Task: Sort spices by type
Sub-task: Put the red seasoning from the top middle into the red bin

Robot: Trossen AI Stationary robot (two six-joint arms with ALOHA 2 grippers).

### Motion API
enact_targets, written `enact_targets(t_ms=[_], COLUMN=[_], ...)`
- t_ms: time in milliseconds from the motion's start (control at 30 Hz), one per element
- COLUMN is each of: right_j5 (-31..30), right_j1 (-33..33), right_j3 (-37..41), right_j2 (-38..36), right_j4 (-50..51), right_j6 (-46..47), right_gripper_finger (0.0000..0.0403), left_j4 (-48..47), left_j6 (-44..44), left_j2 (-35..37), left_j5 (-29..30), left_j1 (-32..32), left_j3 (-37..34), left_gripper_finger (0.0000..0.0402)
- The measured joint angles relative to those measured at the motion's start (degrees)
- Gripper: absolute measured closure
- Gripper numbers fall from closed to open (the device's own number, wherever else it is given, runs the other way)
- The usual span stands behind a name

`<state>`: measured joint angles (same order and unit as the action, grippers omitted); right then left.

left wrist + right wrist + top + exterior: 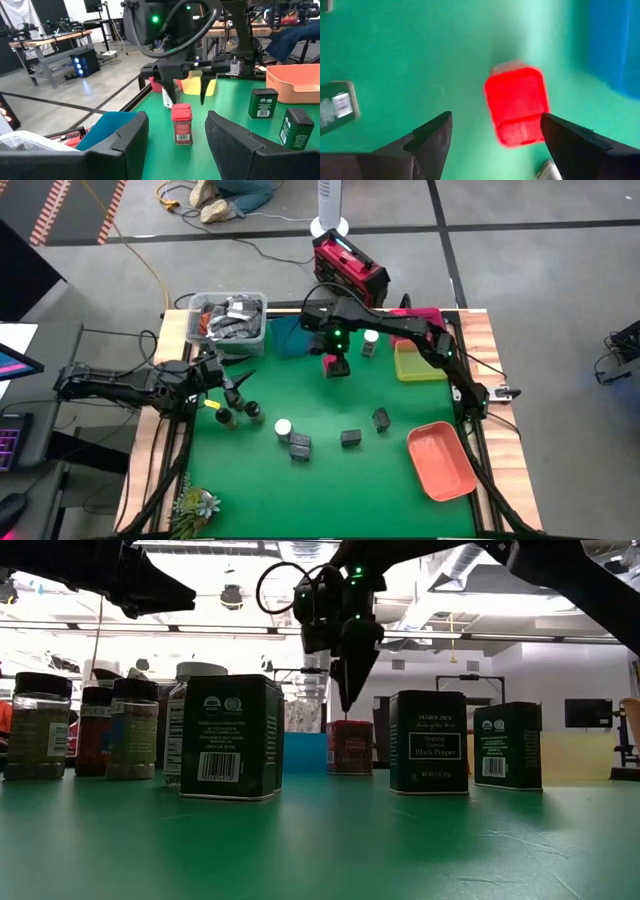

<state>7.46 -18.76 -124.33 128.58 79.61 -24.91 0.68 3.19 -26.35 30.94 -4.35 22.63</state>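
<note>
A magenta-red spice box [516,105] stands upright on the green mat near the teal tray [288,337]. My right gripper [186,92] hangs open just above it, fingers pointing down, touching nothing. At the table's left side my left gripper [238,383] waits open and level, facing the box [181,124]. Dark green tins [231,736] [428,741] [508,745] stand on the mat nearer the front. Dark-lidded jars [38,725] [133,727] stand at the left. One white-capped jar [283,427] is beside a tin, another [369,343] is near the yellow tray.
A clear tub of grey clutter [228,318] sits at the far left corner. The yellow tray [418,362] and pink tray [425,315] lie at the far right, the salmon tray [441,461] at the near right. Bare mat stretches along the near edge.
</note>
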Motion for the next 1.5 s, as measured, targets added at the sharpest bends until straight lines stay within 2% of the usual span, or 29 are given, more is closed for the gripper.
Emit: enact_targets(t_ms=[300, 400, 500, 767, 967, 1133, 1333, 1500], right_j5=[-1.6, -5.2, -7.5, -8.2, -12.1, -12.1, -12.1, -12.1], right_j1=[0.1, 0.5, 1.6, 3.0, 2.9, 2.9, 2.9, 2.9], right_j3=[0.1, 0.1, 2.0, 7.1, 10.7, 12.8, 13.1, 13.1], right_j2=[1.5, 2.1, 2.0, 2.0, 2.0, 2.0, 2.0, 2.0], right_j4=[-2.7, -2.5, -4.3, -6.1, -7.4, -8.4, -9.6, -9.6], right_j6=[-3.1, -4.6, -6.6, -6.8, -7.0, -7.0, -7.0, -6.2], right_gripper_finger=[0.0075, 0.0075, 0.0075, 0.0075, 0.0078, 0.0106, 0.0177, 0.0179], left_j4=[-0.4, -0.4, -0.7, -1.3, -1.3, -1.3, -1.3, -1.3], left_j6=[-0.2, -0.2, -0.9, -1.4, -1.5, -1.3, -1.3, -1.3], left_j2=[0.0, 0.0, 0.0, 0.0, 0.0, 0.0, 0.0, 0.0], left_j5=[0.0, 0.0, -0.2, -0.2, -0.2, -0.2, -0.2, -0.2], left_j1=[-0.1, -0.1, -0.1, -0.1, -0.1, -0.1, -0.1, -0.1], left_j3=[0.0, 0.0, 0.0, 0.0, 0.0, 0.0, 0.0, 0.0], left_gripper_finger=[0.0214, 0.0214, 0.0214, 0.0214, 0.0214, 0.0214, 0.0214, 0.0214])
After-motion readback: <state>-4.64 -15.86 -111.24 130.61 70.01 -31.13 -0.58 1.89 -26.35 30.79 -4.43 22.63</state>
